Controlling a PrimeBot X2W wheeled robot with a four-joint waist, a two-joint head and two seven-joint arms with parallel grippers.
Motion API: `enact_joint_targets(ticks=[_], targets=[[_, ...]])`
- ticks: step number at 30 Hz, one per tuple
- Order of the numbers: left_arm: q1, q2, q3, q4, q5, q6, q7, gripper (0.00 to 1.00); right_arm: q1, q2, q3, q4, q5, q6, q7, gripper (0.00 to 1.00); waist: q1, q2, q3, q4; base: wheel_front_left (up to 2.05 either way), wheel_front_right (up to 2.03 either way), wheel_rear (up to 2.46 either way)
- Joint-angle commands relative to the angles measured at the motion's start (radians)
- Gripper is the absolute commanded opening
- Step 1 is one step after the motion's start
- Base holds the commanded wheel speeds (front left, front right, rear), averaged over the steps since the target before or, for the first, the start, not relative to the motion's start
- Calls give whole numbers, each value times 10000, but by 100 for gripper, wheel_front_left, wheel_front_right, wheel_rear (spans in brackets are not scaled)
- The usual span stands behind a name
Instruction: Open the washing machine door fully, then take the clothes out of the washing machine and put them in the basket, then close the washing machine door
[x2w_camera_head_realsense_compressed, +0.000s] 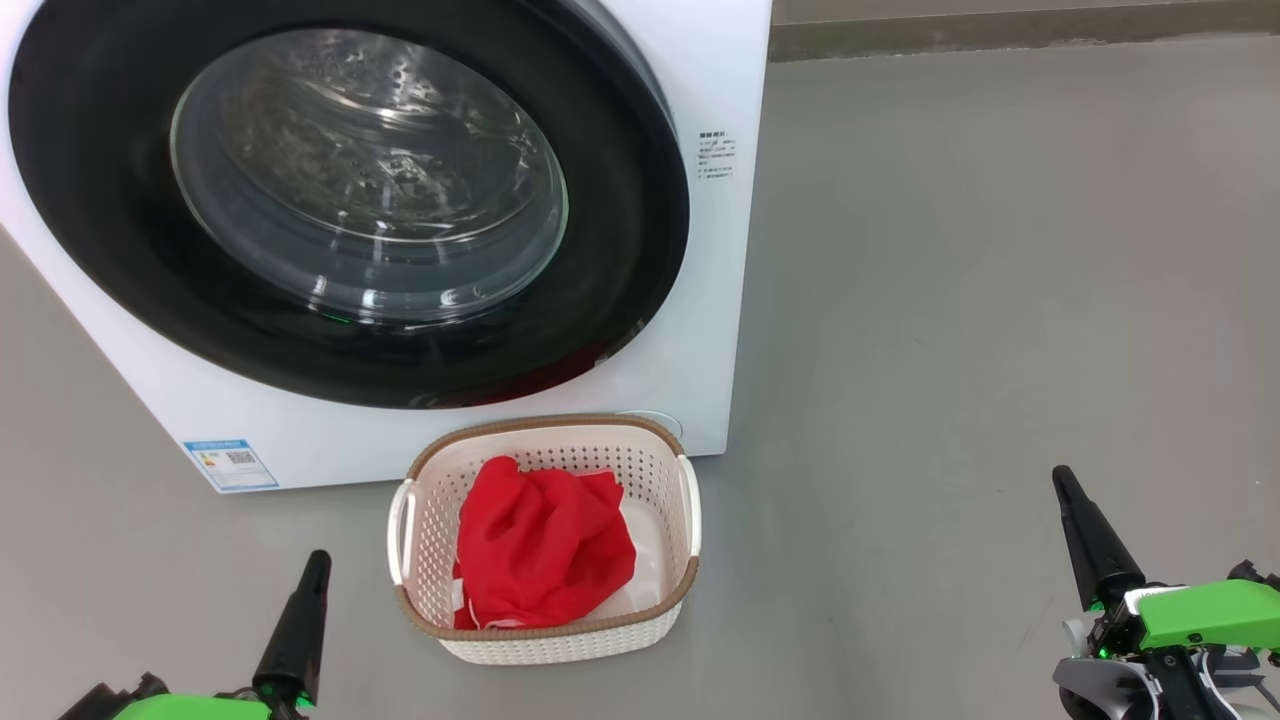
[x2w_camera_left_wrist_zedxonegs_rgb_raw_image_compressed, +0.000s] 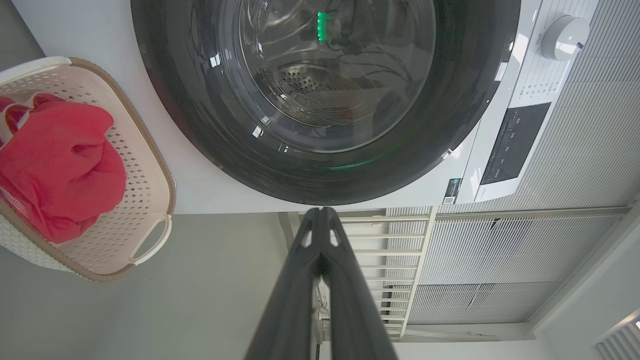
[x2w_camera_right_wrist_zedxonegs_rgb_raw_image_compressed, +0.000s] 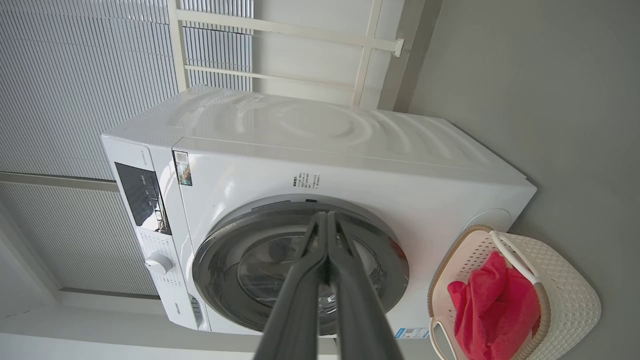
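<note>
Grey floor, cream perforated basket holding red fabric clothes. Left hand, right hand: both pressed together, empty. The glossy black door probably wants pressing flush.

Head looks down; all three views share washing machine

One washing machine, one door, one basket, clothes (one red heap)

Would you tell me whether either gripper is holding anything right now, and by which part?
Nothing is held: the left gripper and right gripper are both shut empty, away from the clothes in the basket.
</note>
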Motion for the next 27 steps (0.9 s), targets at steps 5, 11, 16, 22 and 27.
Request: enact_joint_targets(ticks=[5, 11, 16, 22, 27], targets=[[-416, 101, 351, -205, -67, -71, 48, 0, -427, -81, 157, -289, 46, 6, 67, 0, 0, -1, 0, 0, 0, 0, 0], [-416, 100, 351, -205, -67, -71, 47, 0, -427, -81, 157, -289, 46, 6, 67, 0, 0, -1, 0, 0, 0, 0, 0], [-416, 100, 351, -205, -67, -71, 47, 0, -427, -81, 157, -289, 46, 6, 67, 0, 0, -1, 0, 0, 0, 0, 0], [-416, 100, 350, -205, -67, -71, 47, 0, -427, -80, 157, -289, 46, 6, 67, 0, 0, -1, 0, 0, 0, 0, 0], [-416, 100, 350, -206, -67, -71, 47, 0, -427, -80, 156, -289, 46, 6, 68, 0, 0, -1, 0, 0, 0, 0, 0]])
